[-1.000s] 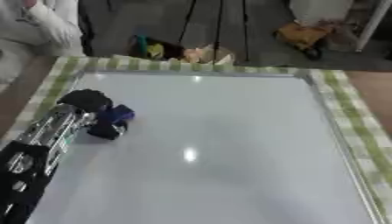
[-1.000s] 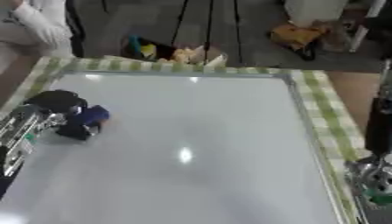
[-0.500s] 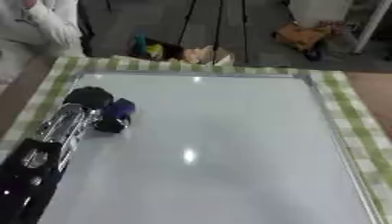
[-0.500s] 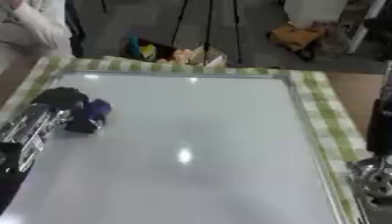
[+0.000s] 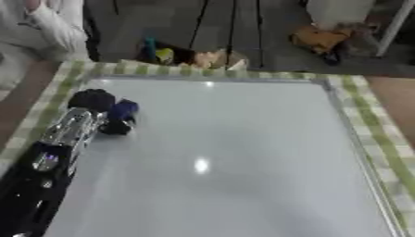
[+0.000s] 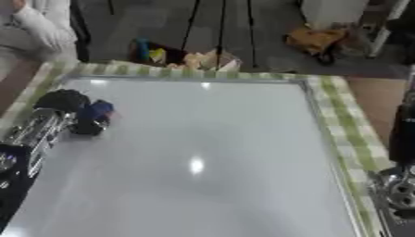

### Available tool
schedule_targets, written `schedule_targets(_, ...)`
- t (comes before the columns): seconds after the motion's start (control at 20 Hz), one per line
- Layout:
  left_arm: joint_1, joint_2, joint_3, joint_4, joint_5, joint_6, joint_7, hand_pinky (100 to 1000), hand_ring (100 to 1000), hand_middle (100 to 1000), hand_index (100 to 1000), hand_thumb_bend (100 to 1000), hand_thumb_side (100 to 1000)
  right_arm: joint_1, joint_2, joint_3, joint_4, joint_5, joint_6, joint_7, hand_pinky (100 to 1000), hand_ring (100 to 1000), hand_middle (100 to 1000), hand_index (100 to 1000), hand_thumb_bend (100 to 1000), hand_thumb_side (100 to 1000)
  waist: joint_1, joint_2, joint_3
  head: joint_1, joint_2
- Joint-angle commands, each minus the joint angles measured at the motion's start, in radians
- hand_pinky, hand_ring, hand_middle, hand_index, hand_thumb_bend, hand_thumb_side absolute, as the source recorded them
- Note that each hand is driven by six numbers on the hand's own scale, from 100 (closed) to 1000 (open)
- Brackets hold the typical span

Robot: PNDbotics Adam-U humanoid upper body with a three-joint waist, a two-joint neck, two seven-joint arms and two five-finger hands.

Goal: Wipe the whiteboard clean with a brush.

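A small blue brush (image 5: 122, 110) rests on the far-left part of the large white, silver-framed whiteboard (image 5: 235, 157), close to its left edge. The black left robot hand (image 5: 103, 112) curls its fingers round the brush, its silver forearm (image 5: 66, 132) trailing back along that edge. The board covers a counter laid with a green-and-white checked cloth (image 5: 377, 134). The right arm (image 6: 399, 185) also appears, at the right edge; its robot hand is partly in sight.
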Motion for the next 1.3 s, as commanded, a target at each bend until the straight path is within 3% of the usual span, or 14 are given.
schedule_targets(0.05, 0.015, 0.025, -0.011, 0.004, 0.009, -0.018, -0.013, 204, 407, 368, 602, 100, 737, -0.005, -0.012, -0.005, -0.013, 0.001, 0.001, -0.003, 840, 918, 659, 854, 100, 1000, 0.0, -0.017, 0.0, 0.001, -0.006)
schedule_targets(0.6, 0.084, 0.111, -0.115, -0.177, 0.125, -0.13, -0.091, 214, 412, 373, 604, 100, 741, -0.006, -0.017, -0.007, -0.013, 0.002, -0.001, -0.009, 838, 915, 661, 853, 100, 1000, 0.004, -0.026, 0.005, -0.007, -0.001)
schedule_targets(1.3, 0.132, 0.143, -0.138, -0.265, 0.146, -0.132, -0.122, 205, 408, 369, 602, 100, 740, -0.005, -0.017, -0.008, -0.013, 0.002, -0.001, -0.012, 837, 914, 661, 852, 100, 1000, -0.001, -0.035, 0.01, -0.004, 0.002)
